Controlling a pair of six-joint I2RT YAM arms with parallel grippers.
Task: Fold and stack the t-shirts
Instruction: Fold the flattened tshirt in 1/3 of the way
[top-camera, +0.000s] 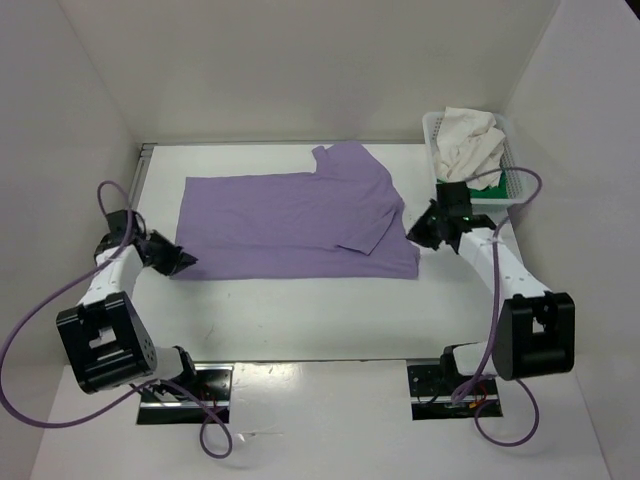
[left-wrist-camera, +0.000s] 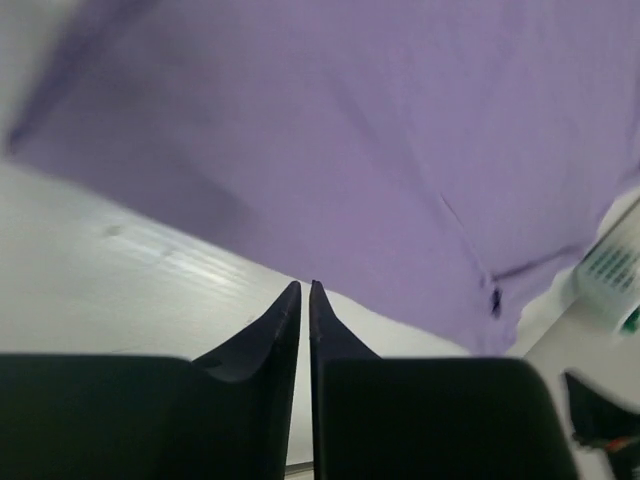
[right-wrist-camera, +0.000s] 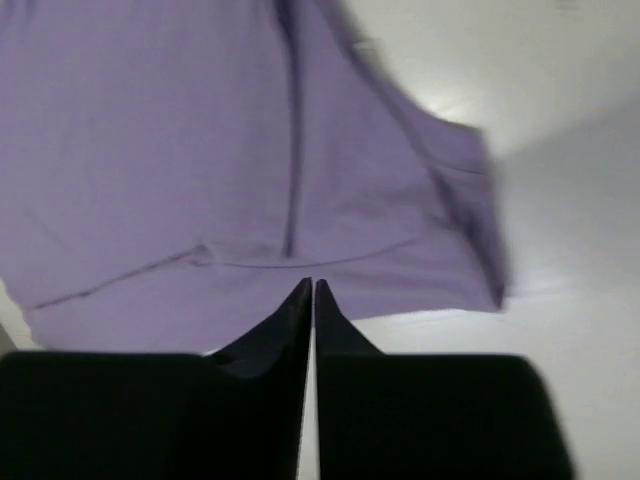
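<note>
My left gripper (left-wrist-camera: 302, 290) and right gripper (right-wrist-camera: 311, 285) are barely parted, holding nothing. The purple shirt (top-camera: 290, 225) lies on the counter (top-camera: 300, 310).

The green shirt (top-camera: 490, 183) lies mostly hidden under the cream shirt (top-camera: 470, 140) in the basket (top-camera: 431, 130), only an edge showing.

- A white plastic basket (top-camera: 432, 138) with small holes in its sides sits in the far right corner of the table.
- The table (top-camera: 300, 310) is white, flat and smooth, and light shines off it in spots.
- Plain white walls (top-camera: 330, 70) stand at the back and on both sides.
- A thin grey strip (top-camera: 143, 160) runs along the table's left edge, near the far corner.
</note>
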